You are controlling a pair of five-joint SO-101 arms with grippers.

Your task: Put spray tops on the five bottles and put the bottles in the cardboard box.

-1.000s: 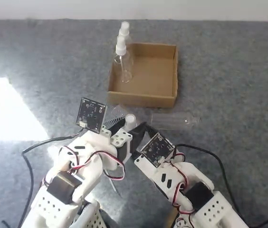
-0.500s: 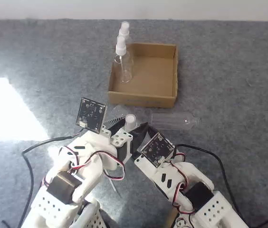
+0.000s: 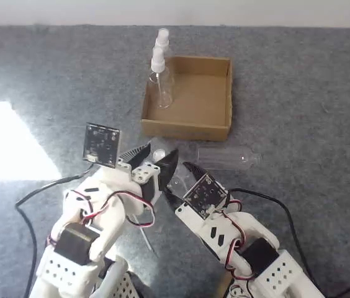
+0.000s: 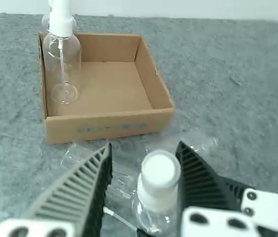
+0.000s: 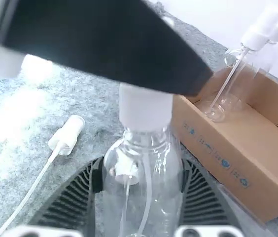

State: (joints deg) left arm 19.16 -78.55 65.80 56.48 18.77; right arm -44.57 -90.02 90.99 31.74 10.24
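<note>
A clear bottle (image 5: 141, 197) stands upright with my right gripper (image 5: 140, 178) shut on its body. A white spray top (image 4: 157, 173) sits on its neck. My left gripper (image 4: 144, 148) is open, one ribbed finger on each side of that top, the right-hand one still touching it. In the high view the left gripper (image 3: 156, 158) and right gripper (image 3: 179, 181) meet just in front of the cardboard box (image 3: 186, 129). Two capped bottles (image 3: 161, 74) stand in the box's far left corner. Another clear bottle (image 3: 228, 158) lies on its side before the box.
A loose spray top (image 5: 65, 138) with its long tube lies on the grey carpet beside the held bottle. A bright sunlit patch (image 3: 7, 146) covers the table's left side. The box (image 4: 104, 94) has free floor to the right of its bottles.
My left gripper has opened and let go of the spray top, which now stays on the bottle. The left arm has shifted slightly left. The right arm holds still.
</note>
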